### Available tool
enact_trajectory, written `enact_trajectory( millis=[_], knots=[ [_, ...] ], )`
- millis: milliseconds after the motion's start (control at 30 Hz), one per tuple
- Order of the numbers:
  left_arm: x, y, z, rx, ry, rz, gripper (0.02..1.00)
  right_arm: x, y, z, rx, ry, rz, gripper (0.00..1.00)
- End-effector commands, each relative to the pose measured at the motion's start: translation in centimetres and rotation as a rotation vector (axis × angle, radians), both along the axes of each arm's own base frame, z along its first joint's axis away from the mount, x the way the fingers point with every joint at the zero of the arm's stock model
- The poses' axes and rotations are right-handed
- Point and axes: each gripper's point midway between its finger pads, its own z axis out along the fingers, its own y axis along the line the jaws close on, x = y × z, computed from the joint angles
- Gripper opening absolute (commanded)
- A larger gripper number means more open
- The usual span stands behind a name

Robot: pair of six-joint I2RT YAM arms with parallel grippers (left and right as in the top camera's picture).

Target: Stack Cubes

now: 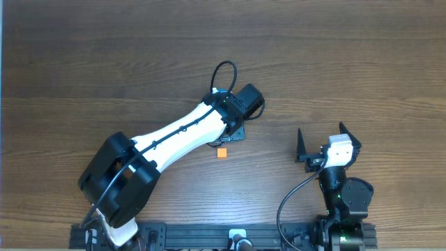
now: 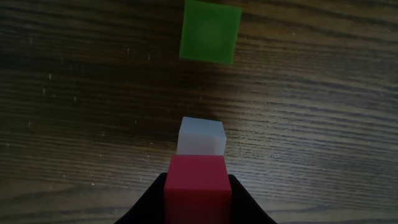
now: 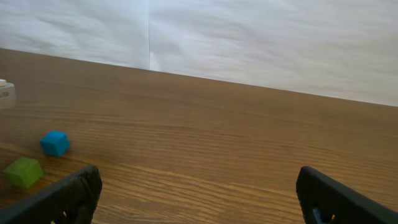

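Broadly, you are looking down on a brown wooden table [image 1: 70, 56] that carries everything. Your left arm [image 1: 181, 132], white and black, reaches from the lower left up to the middle of the table. Your right arm [image 1: 339, 183] stands low at the lower right, well apart from it. The left gripper [image 2: 197, 182] has its jaws closed snugly on a red cube [image 2: 198, 193], one finger pressed to each side. The right gripper [image 3: 198, 169] holds nothing, its jaws spread wide above the wood. Just past the red cube sits a white cube [image 2: 201, 135] (whether the two touch, you cannot tell), and farther on lies a green cube [image 2: 210, 31]. From the right wrist, a blue cube [image 3: 55, 142] rests near the green one. A small orange cube [image 1: 221, 153] lies just beside the left arm's forearm, on the side nearer the bases.
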Motion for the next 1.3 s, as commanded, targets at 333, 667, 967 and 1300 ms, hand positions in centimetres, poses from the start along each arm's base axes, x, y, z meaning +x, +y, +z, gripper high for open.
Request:
enact_trajectory(
  millis=[333,667,967,1300],
  knots=[
    [0.6,0.1,-0.5,0.015,-0.011,-0.003,0.058,0.0,0.1,-0.3,-0.004,0.003,0.002,0.991],
    [1.0,0.6,-1.1,0.035,-0.007,0.009,0.06,0.0,0.1,-0.3,-0.004,0.003,0.002,0.993],
    [1.2,0.8,-1.4,0.046,-0.011,0.014,0.069,0.0,0.1,-0.3,-0.004,0.003,0.002,0.993],
    [1.3,0.7,-1.3,0.04,-0.015,0.013,0.071,0.0,0.1,-0.3,-0.004,0.003,0.002,0.991]
  ],
)
